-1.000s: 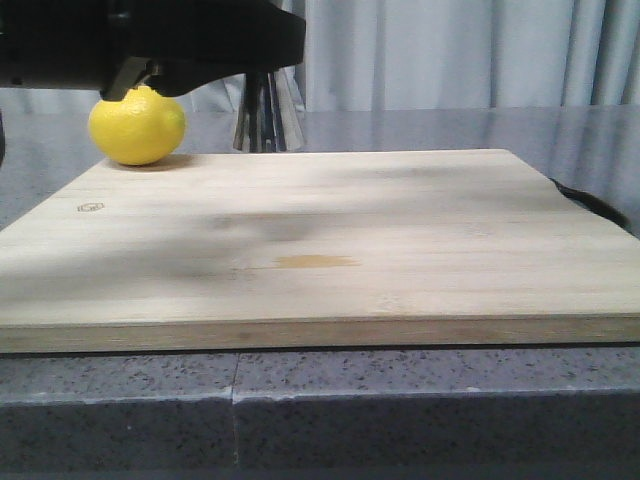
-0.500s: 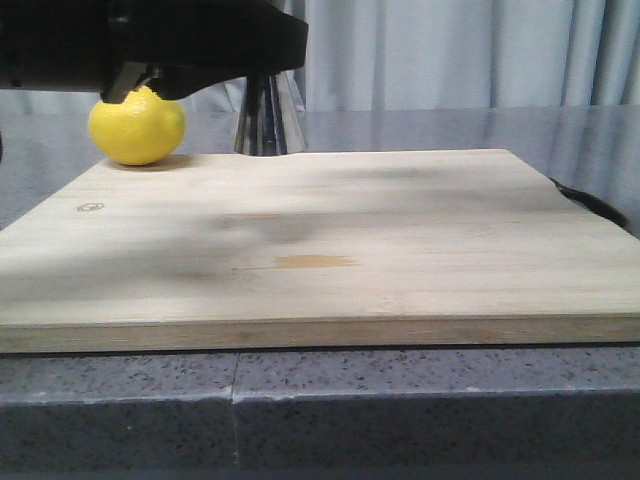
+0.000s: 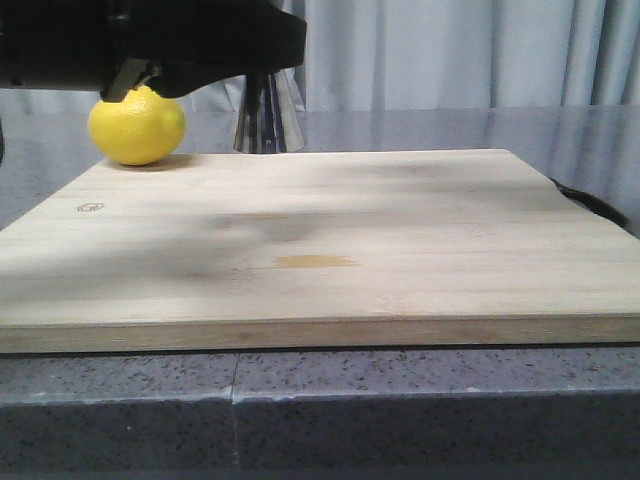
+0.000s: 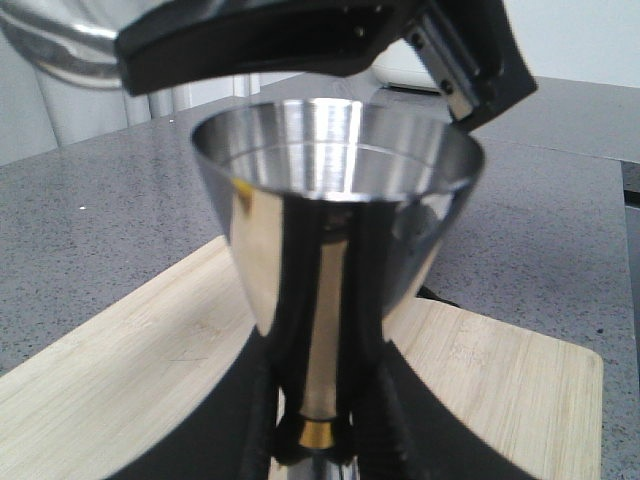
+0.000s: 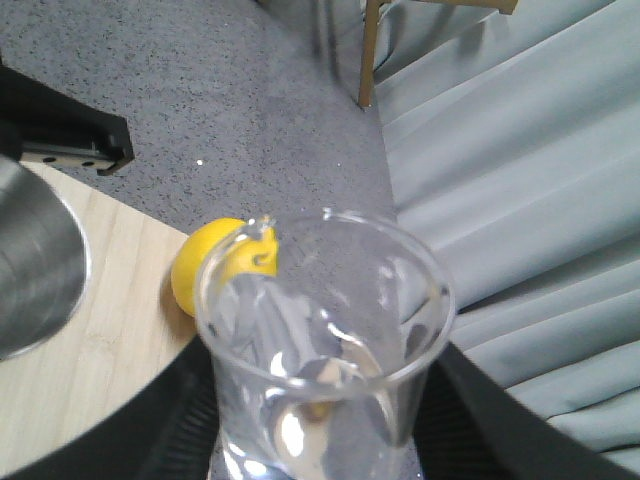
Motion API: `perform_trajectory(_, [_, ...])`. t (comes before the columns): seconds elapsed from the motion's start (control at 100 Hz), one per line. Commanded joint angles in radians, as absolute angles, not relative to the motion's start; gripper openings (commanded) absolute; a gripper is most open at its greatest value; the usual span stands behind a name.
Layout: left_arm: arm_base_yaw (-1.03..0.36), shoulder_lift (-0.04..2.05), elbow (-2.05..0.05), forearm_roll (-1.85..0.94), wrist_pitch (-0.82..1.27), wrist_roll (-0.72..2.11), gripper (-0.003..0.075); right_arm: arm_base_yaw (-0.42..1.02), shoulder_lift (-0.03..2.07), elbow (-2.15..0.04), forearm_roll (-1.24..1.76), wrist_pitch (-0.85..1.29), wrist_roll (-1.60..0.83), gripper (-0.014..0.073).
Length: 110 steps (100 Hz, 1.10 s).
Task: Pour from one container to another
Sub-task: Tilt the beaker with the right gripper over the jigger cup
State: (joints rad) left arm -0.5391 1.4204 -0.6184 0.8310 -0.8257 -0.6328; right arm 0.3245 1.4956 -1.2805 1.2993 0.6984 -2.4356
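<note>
While the steel jigger (image 4: 335, 230) was held upright at its gold-banded waist, its open upper cup was turned to the ceiling and looked empty or nearly so. The fingers (image 4: 372, 400) of the left gripper (image 4: 318, 430) were seen pressed against the narrow neck from both sides, so the jigger was pinched there. In the front view only the lower flare of the jigger (image 3: 266, 115) was shown, behind the far edge of the wooden board (image 3: 320, 240) and just to the right of the lemon (image 3: 137, 125), with a dark arm across the top of the picture.

The glass beaker (image 5: 325, 345) was seen close before the right wrist camera, its mouth wide towards the lens and its pouring lip turned towards the lemon (image 5: 215, 268) and the board beyond it. The beaker was evidently carried by the right arm, and the right fingers were seen closed on the glass from both sides. A curved steel rim (image 5: 40, 265), taken to be the jigger's cup, was shown at the edge of that view, on the lip's side of the beaker and set apart from it.

It was judged that the pour would turn on bringing the lip over that cup, the beaker's long axis being tipped towards the left arm's side.
</note>
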Motion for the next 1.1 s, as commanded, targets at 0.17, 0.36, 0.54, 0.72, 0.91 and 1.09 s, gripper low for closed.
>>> perform_trajectory(0.17, [-0.543,1.386,-0.648,0.776,-0.877,-0.639,-0.0019,0.326,1.431,-1.316,1.359,0.694,-2.450,0.0225])
perform_trajectory(0.36, [-0.537,1.386,-0.649,0.773,-0.877,-0.639,-0.0019,0.326,1.421,-1.316,1.335,0.724,-2.450,0.0225])
perform_trajectory(0.54, [-0.531,1.386,-0.649,0.773,-0.877,-0.639,-0.0019,0.326,1.421,-1.316,1.321,0.745,-2.450,0.0225])
perform_trajectory(0.72, [-0.531,1.386,-0.649,0.773,-0.877,-0.639,-0.0019,0.326,1.421,-1.316,1.273,0.772,-2.476,0.0225])
perform_trajectory(0.91, [-0.531,1.386,-0.649,0.773,-0.877,-0.639,-0.0019,0.326,1.421,-1.316,1.273,0.766,-2.517,0.0225])
perform_trajectory(1.09, [-0.531,1.386,-0.649,0.773,-0.877,-0.639,-0.0019,0.326,1.421,-1.316,1.273,0.762,-2.557,0.0225])
